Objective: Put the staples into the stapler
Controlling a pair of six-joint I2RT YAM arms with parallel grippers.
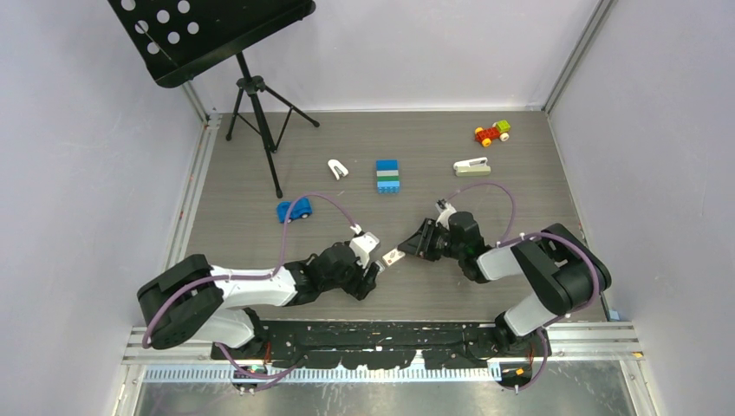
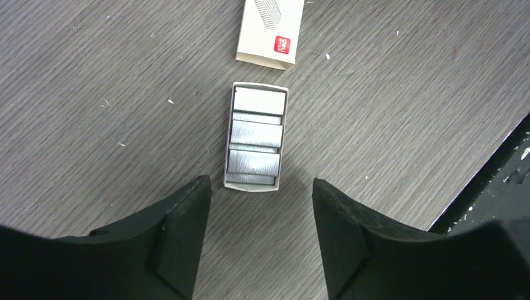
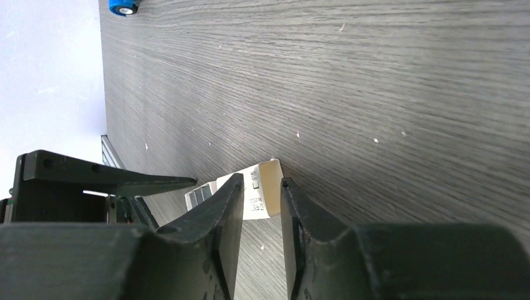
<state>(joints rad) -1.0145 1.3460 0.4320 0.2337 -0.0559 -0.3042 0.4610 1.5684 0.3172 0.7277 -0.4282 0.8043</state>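
Left gripper point(image 2: 260, 185): jaws wide, one finger on each side of the tray's near end. Neither finger touches the tray, and nothing is held.
Tray point(image 2: 229, 144): white open card tray, flat on the table point(image 2: 112, 75). This is the reference point for all positions below.
Staples point(image 2: 256, 134): silvery-grey strips lying in the tray and filling it.
Sleeve point(image 2: 256, 44): white box sleeve just beyond the tray's far end, not touching it. It carries a staple drawing and a red square mark with white writing too small to read.
Right gripper point(image 3: 262, 181): right of the tray at the sleeve, jaws narrowly apart. The sleeve's end shows in the gap. Contact cannot be told, and the black print there is illegible.
Blue toy car point(image 1: 293, 210): beyond the tray, to the left.
Block stack point(image 1: 387, 176): straight beyond the tray.
Stapler point(image 1: 472, 165): well beyond the tray, to the right, lying clear of both arms.
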